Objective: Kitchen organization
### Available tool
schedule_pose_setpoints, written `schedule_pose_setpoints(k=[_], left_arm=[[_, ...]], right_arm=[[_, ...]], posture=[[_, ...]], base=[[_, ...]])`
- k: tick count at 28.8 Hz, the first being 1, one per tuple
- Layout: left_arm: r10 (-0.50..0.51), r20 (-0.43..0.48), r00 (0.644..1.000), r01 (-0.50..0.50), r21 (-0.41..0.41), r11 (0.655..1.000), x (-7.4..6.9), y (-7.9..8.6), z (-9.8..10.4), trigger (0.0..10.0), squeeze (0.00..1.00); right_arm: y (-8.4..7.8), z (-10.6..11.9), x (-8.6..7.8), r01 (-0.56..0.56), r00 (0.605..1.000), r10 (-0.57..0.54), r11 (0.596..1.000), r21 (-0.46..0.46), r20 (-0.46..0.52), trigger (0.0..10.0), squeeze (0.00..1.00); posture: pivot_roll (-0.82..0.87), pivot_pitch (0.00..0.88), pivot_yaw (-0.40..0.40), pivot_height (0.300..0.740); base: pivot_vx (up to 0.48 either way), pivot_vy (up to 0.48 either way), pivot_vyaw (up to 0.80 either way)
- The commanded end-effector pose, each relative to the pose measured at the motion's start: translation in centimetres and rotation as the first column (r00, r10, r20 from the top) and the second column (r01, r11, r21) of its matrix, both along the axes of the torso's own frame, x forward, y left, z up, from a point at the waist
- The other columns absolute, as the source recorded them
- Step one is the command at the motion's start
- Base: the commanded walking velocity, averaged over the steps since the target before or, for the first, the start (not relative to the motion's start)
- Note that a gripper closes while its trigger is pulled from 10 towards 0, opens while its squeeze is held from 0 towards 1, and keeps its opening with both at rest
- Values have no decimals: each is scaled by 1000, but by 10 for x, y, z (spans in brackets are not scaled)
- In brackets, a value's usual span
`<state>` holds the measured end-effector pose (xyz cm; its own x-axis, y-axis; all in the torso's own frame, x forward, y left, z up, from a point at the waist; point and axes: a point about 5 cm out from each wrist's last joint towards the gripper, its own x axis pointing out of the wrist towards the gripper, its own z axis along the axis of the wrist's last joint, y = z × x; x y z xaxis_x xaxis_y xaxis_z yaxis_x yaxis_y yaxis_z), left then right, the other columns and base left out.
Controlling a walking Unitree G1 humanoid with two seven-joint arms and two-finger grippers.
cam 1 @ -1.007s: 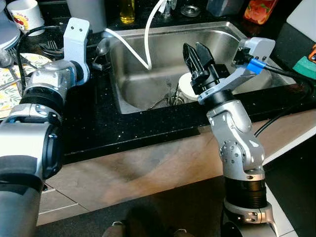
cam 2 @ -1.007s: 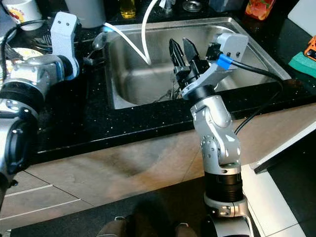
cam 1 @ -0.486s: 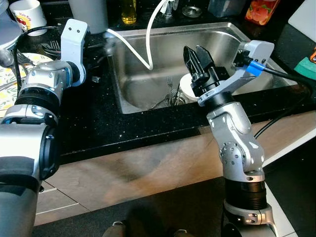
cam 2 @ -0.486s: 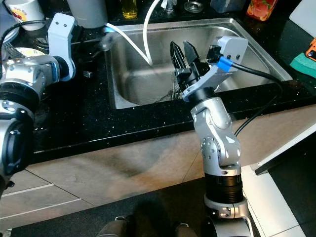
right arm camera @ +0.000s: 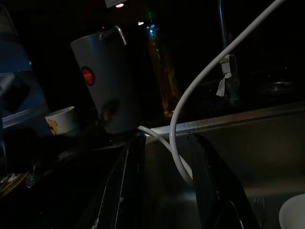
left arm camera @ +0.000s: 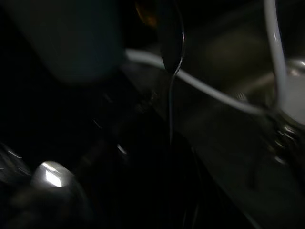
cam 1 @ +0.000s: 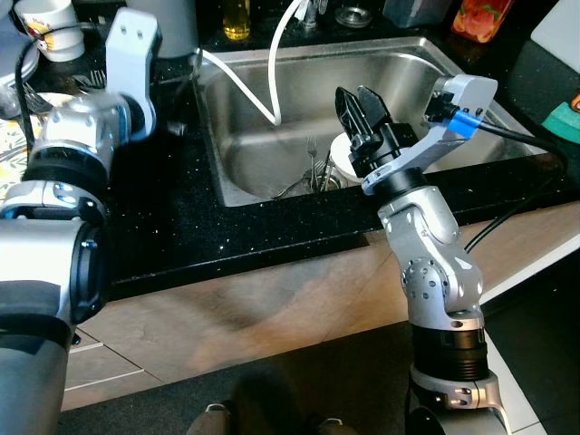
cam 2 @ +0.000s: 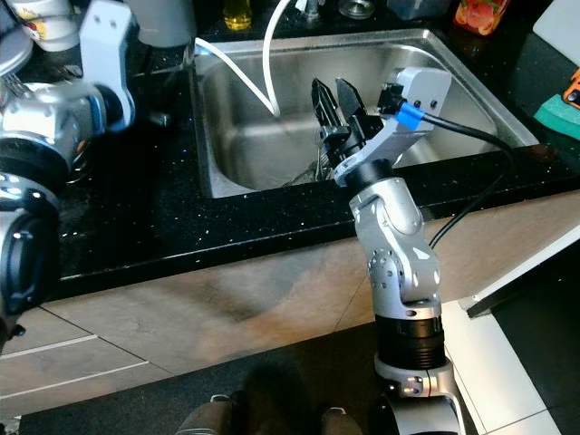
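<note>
Right tool (cam 1: pixel 361 101) hovers over the steel sink (cam 1: pixel 272 154), fingers spread apart, nothing between them. A white hose (cam 1: pixel 272 68) loops down into the basin at its 10 o'clock. A white cup (cam 1: pixel 342 159) and a fork (cam 1: pixel 311 156) lie on the sink bottom, partly behind the tool.

Left tool: state cannot be told; the left wrist view is dark. A spoon (left arm camera: pixel 170 38) stands upright there, bowl up, apparently held at the handle's lower end.

Left arm (cam 1: pixel 100 118) reaches over the black table (cam 1: pixel 181 236), 9 o'clock of the sink. A grey kettle (right arm camera: pixel 109 81) and a yellow bottle (cam 1: pixel 234 20) stand at the sink's 11 o'clock.
</note>
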<state>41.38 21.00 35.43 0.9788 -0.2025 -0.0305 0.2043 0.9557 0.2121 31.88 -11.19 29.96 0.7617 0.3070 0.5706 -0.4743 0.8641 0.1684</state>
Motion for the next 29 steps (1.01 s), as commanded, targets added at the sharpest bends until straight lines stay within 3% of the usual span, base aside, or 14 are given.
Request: schedule_pose_setpoints(k=[1, 5, 7, 11, 12, 14, 16, 18, 20, 22, 25, 26, 28, 29], left_arm=[[97, 143, 985, -106, 60, 993, -6, 7, 25, 10000, 0], [86, 166, 982, -88, 6, 996, -7, 2, 29, 10000, 0], [-24, 140, 990, 36, -89, 995, -5, -20, 19, 10000, 0], [-122, 113, 986, 138, -140, 981, -4, -41, 6, 10000, 0], [-215, 93, 972, 229, -173, 958, -4, -59, -5, 10000, 0], [-296, 203, 933, 330, -158, 931, -5, -82, -10, 10000, 0], [-281, 215, 935, 328, -232, 916, -2, -89, -15, 10000, 0], [-316, 54, 947, 320, -99, 942, 1, -105, -49, 10000, 0], [-316, 54, 947, 320, -99, 942, 1, -105, -49, 10000, 0], [-329, -33, 944, 330, 42, 943, -1, -115, -75, 10000, 0], [-342, -46, 939, 343, 24, 939, -3, -118, -82, 10000, 0], [-369, -42, 928, 366, -57, 929, -6, -122, -85, 10000, 1000], [-372, -29, 928, 368, -93, 925, -6, -122, -86, 10000, 1000], [-380, 34, 924, 381, -136, 915, -8, -121, -79, 10000, 1000]], right_arm=[[-1, 1, 0, -7, 1000, 7, 1000, 8, 12, 10000, 0], [-2, 1, 0, -7, 1000, 7, 1000, 8, 11, 10000, 0], [-3, 0, 1, -5, 1000, 5, 1000, 7, 9, 10000, 0], [-3, 0, 2, -2, 1000, 2, 1000, 6, 8, 10000, 0], [-4, 0, 2, 0, 1000, 0, 1000, 6, 8, 10000, 0], [-3, 1, 1, 5, 1000, -5, 1000, 5, 15, 10000, 0], [-4, 2, 0, 13, 1000, -13, 1000, 6, 22, 10000, 0], [-7, 1, -1, 29, 999, -29, 1000, 3, 21, 10000, 0], [-7, 1, -1, 29, 999, -29, 1000, 3, 21, 10000, 0], [-8, 0, -1, 38, 999, -38, 999, -4, 20, 10000, 0], [-8, 0, -1, 39, 999, -39, 999, -7, 20, 10000, 0], [-9, 0, -1, 40, 999, -40, 999, -10, 20, 10000, 0], [-9, -1, -1, 39, 999, -39, 999, -12, 20, 10000, 0], [-8, -1, 0, 36, 999, -36, 999, -14, 21, 10000, 0]], posture=[[156, 200, -16, 740], [153, 197, -15, 740], [150, 195, -16, 740], [150, 192, -19, 740], [148, 191, -20, 740], [136, 188, -13, 740], [132, 183, -12, 740], [124, 179, -6, 740], [124, 179, -6, 740], [124, 179, -6, 740], [124, 179, -6, 740], [123, 173, -10, 740], [124, 168, -13, 740], [125, 161, -14, 740]], base=[[0, 0, 0], [0, 0, 0], [0, 0, 0], [0, 0, 0], [0, 0, 0], [0, 0, 0], [0, 0, 0], [0, 0, 0], [0, 0, 0], [0, 0, 0], [0, 0, 0], [0, 0, 0], [0, 0, 0], [0, 0, 0]])
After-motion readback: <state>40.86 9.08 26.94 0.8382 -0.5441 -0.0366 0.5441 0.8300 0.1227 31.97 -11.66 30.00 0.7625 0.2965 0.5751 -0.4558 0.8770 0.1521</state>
